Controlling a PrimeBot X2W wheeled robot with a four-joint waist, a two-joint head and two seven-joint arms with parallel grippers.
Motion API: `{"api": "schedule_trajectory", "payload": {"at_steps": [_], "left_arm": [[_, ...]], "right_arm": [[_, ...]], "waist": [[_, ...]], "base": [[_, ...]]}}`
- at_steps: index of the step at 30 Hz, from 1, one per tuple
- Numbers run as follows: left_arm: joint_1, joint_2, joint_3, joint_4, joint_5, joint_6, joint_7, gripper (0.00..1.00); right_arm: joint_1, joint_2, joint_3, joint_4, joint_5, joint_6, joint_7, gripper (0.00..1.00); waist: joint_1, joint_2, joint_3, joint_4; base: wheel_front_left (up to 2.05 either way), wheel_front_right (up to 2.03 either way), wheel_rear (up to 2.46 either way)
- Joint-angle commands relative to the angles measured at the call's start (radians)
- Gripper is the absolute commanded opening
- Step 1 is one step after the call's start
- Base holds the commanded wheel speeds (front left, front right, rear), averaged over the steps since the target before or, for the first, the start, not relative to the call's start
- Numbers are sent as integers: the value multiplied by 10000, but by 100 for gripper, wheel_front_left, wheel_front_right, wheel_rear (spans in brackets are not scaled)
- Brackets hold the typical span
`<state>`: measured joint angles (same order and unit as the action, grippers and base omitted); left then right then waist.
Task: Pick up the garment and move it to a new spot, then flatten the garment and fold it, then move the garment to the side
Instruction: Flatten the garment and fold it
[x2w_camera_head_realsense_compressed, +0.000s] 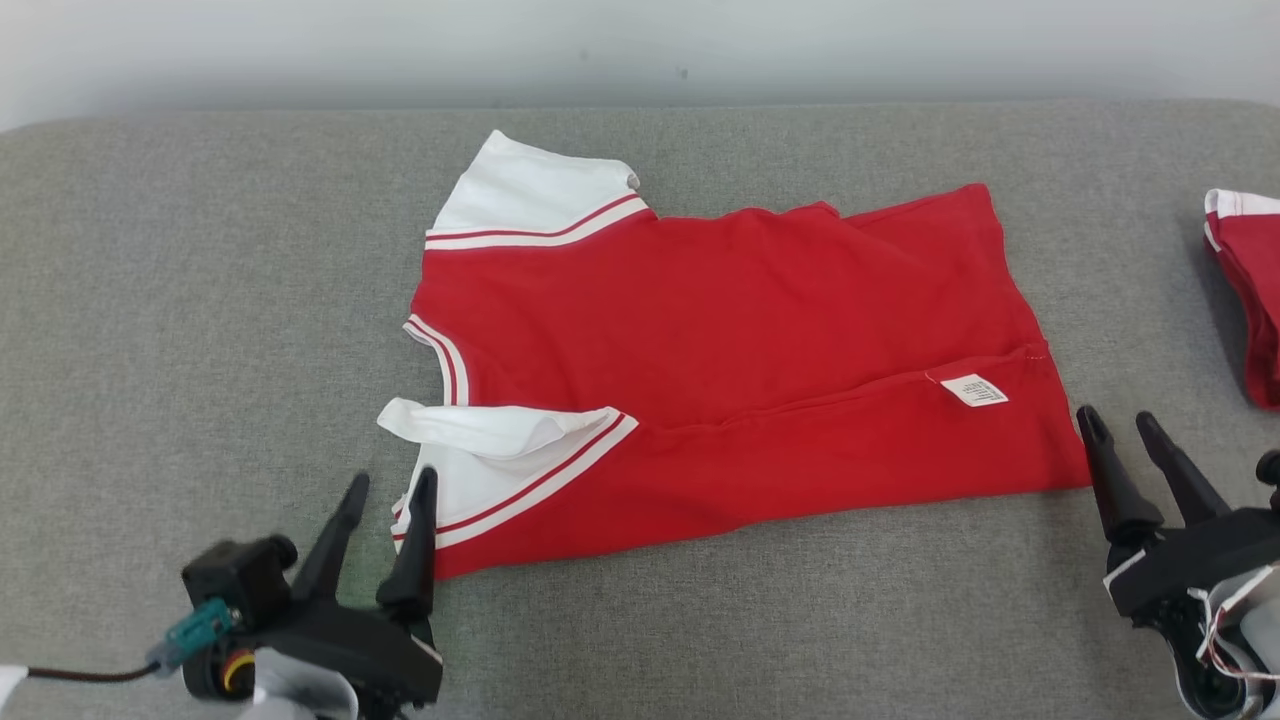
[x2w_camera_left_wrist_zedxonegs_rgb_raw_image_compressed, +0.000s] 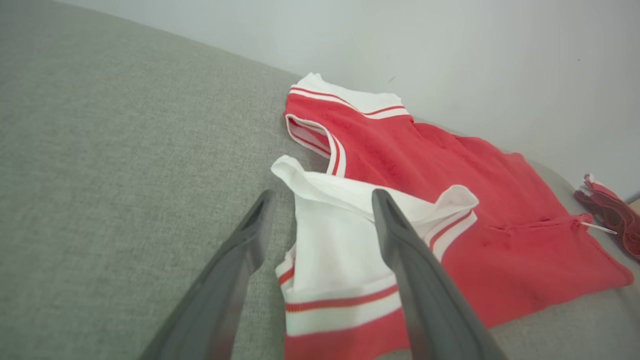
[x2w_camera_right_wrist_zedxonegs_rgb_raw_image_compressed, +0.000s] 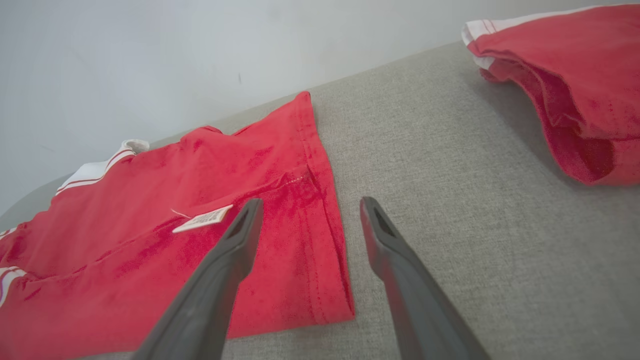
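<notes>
Lying R of garment (x2w_camera_head_realsense_compressed: 720, 360): 2nd garment (x2w_camera_head_realsense_compressed: 1255, 290)

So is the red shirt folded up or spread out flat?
Partly folded: the red shirt lies flat on the grey surface, but its near edge is turned over, showing the white label.

Grey woven fabric covers the table (x2w_camera_head_realsense_compressed: 200, 300). A plain pale wall (x2w_camera_head_realsense_compressed: 640, 50) runs along the top of the frame.
</notes>
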<state>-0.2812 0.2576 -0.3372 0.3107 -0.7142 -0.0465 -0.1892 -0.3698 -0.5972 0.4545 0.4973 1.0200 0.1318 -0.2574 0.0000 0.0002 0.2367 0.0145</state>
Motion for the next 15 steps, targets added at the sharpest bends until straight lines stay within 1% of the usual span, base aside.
{"api": "schedule_trajectory", "payload": {"at_steps": [1,5,10,15], "left_arm": [[244,2,1,-110,-31,104,90,100],[806,-13,-49,-524,-222,456,518,100],[940,-39,-87,-687,-304,731,846,100],[599,-82,-172,-432,-329,805,1116,100]], "right_arm": [[133,-20,29,27,90,-25,-78,100],[276,2,174,151,242,-25,-73,100],[-3,116,542,506,466,-25,-73,100],[-375,257,950,1204,649,-25,99,100]], "waist": [[0,-2,-25,-19],[0,-2,-5,-25],[0,-2,144,78],[0,-2,298,184]], "base": [[0,0,0],[0,0,0],[0,0,0],[0,0,0]]}}
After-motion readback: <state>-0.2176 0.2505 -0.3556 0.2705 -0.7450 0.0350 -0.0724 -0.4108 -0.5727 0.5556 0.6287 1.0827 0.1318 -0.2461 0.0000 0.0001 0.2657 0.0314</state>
